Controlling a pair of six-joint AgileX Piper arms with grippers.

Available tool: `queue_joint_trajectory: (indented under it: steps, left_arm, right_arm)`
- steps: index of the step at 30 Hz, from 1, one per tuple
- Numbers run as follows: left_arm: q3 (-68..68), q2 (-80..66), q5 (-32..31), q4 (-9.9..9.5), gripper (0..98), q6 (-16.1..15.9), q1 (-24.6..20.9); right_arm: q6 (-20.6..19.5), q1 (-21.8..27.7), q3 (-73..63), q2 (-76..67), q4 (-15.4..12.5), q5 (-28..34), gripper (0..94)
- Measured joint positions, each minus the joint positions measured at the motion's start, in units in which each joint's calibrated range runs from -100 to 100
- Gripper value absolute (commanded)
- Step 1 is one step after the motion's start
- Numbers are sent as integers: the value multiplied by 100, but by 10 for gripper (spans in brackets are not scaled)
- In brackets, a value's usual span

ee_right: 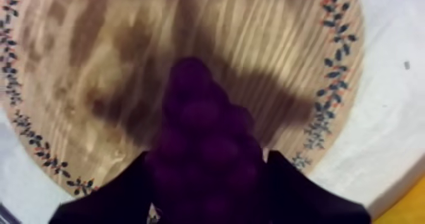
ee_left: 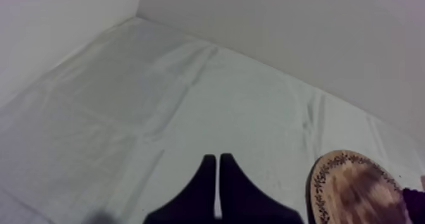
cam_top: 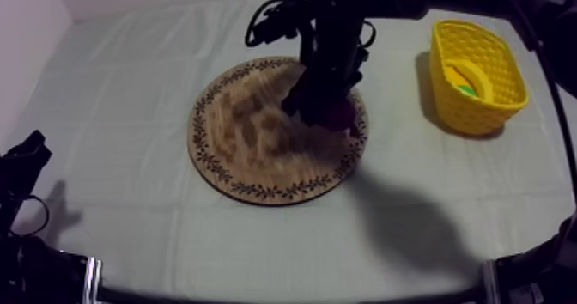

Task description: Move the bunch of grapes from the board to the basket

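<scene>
My right tool (cam_top: 324, 108) is clamped round the bunch of grapes (ee_right: 205, 135) over the wooden board (cam_top: 249, 144), toward its basket-side rim. I can't quite tell whether the bunch rests on the wood or hangs just clear. The yellow basket (cam_top: 502, 76) stands well apart from the board. My left tool (ee_left: 218, 179), fingers pressed together on nothing, sits off the board's other side, above the worktop (ee_left: 126, 106).

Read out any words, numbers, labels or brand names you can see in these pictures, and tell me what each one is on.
None: no word, number, label or sign can be read on anything here.
The wooden board carries only a leafy pattern round its rim, no letters.
The yellow basket, the bunch of grapes and the cloth show no markings.
</scene>
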Motion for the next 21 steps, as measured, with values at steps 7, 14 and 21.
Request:
queue_joint_trajectory:
  steps: [7, 14, 21]
  left_arm:
    - [0, 0, 0, 0, 0, 0, 0]
    - [0, 0, 0, 0, 0, 0, 0]
    - [0, 0, 0, 0, 0, 0, 0]
  right_arm:
    - [161, 50, -292, -625, 8, 406, 303]
    - [366, 83, -680, -1187, 23, 682, 309]
    - [483, 83, -555, -1428, 101, 736, 315]
